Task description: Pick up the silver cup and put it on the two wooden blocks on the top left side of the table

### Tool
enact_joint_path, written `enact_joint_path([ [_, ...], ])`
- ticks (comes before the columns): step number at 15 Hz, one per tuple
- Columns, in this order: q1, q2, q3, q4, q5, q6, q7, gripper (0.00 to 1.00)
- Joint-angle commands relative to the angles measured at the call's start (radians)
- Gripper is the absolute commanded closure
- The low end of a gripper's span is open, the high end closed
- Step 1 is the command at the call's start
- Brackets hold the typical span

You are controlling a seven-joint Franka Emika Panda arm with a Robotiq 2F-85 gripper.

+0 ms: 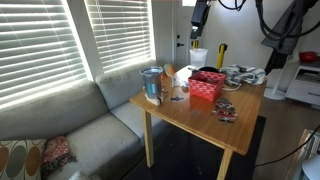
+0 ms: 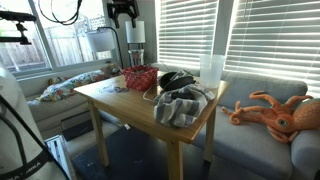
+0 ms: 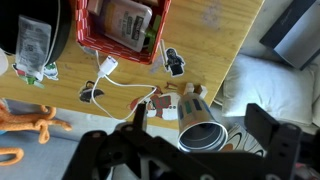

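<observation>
The silver cup (image 1: 152, 83) stands upright at the table corner nearest the couch, and shows in one exterior view (image 2: 211, 68). In the wrist view I look down into its open mouth (image 3: 203, 133). The two wooden blocks (image 3: 170, 100) lie flat on the table just beside the cup, between it and the red basket, and show small in an exterior view (image 1: 179, 88). My gripper (image 1: 197, 18) hangs high above the far side of the table (image 1: 190, 112). Its fingers (image 3: 200, 115) are spread wide and empty, and frame the cup in the wrist view without touching it.
A red basket (image 1: 207, 85) holding packets sits mid-table. A white cup-shaped container (image 1: 198, 58) stands at the far edge. An orange curved object (image 3: 25, 125) lies on the couch, and a black bowl (image 3: 30, 30) lies on the table, with white cables (image 3: 115, 75). A grey couch (image 1: 90, 125) borders the cup's side.
</observation>
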Motion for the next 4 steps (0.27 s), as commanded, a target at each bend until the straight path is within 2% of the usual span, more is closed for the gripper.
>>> enact_joint_path([
  [1, 0.014, 0.004, -0.012, 0.003, -0.005, -0.001, 0.005, 0.00],
  [4, 0.013, 0.010, -0.013, 0.003, -0.005, -0.001, 0.004, 0.00],
])
